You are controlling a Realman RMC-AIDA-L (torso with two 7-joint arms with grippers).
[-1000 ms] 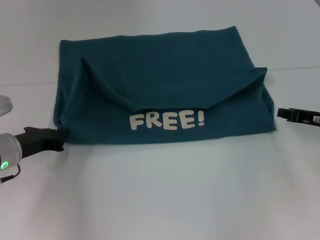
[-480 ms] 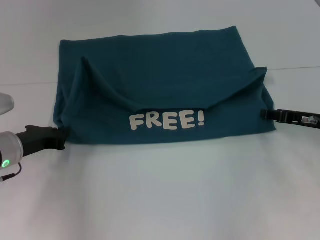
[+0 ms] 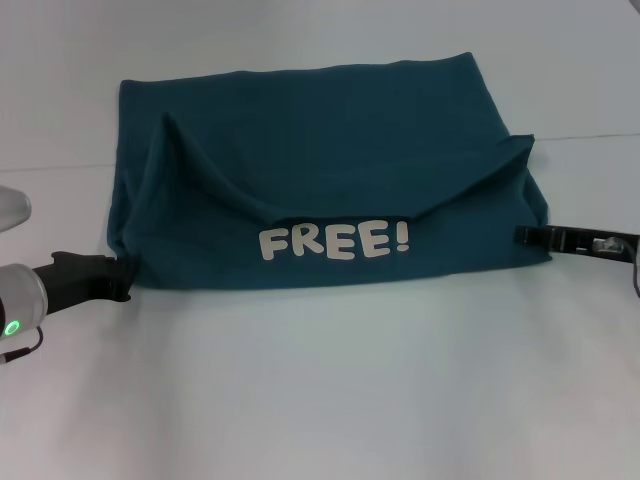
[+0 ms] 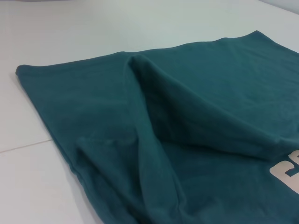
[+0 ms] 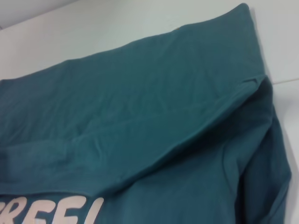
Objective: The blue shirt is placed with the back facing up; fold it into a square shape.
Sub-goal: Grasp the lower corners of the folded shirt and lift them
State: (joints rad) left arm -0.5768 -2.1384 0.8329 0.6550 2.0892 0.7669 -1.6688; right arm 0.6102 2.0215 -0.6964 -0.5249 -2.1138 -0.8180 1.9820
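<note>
blue shirt lying folded on white table, left gripper touching its near-left corner, right gripper meeting its right edge, jaw state of both unclear

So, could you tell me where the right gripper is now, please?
In the head view, the right gripper is low on the table's right side, at the shirt's near right corner.

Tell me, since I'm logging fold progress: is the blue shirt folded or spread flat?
Folded. The blue shirt lies as a wide rectangle, its sides tucked inward as diagonal flaps, with the FREE! print showing on top.
</note>
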